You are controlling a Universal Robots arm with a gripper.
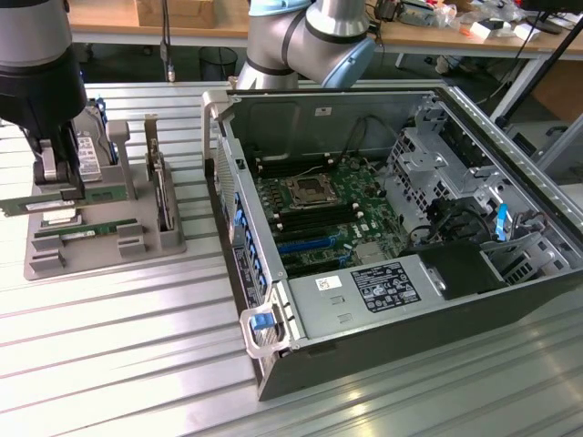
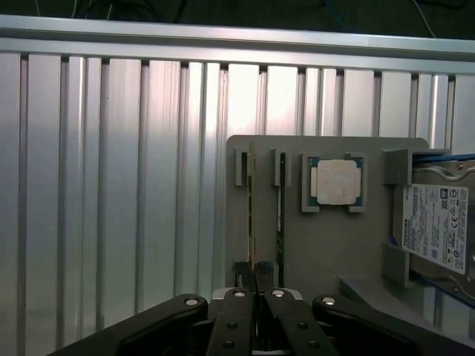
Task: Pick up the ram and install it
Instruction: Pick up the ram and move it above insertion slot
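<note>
The gripper (image 1: 56, 182) is hanging over the grey parts holder (image 1: 100, 250), which is sitting on the ribbed metal bench (image 1: 109, 346) at about 9 o'clock in the exterior view. Its fingers are pressing together, pinching the ram (image 1: 23, 206) by its long edge. The green strip is hanging on edge above the holder and sticking out from the gripper toward 9 o'clock.

In the wrist view the gripper (image 2: 254, 276) is closed on the same ram (image 2: 251, 222), seen edge-on. A second ram (image 2: 280, 215) is lying just beside it in a slot of the holder (image 2: 326, 245). A square silver CPU (image 2: 333, 182) is resting in its own recess nearby, and a labelled hard drive (image 2: 438, 230) is sitting at the holder's far side.

The open computer case (image 1: 410, 328) is lying on the bench at 3 o'clock of the holder in the exterior view, showing its motherboard (image 1: 328, 209).
</note>
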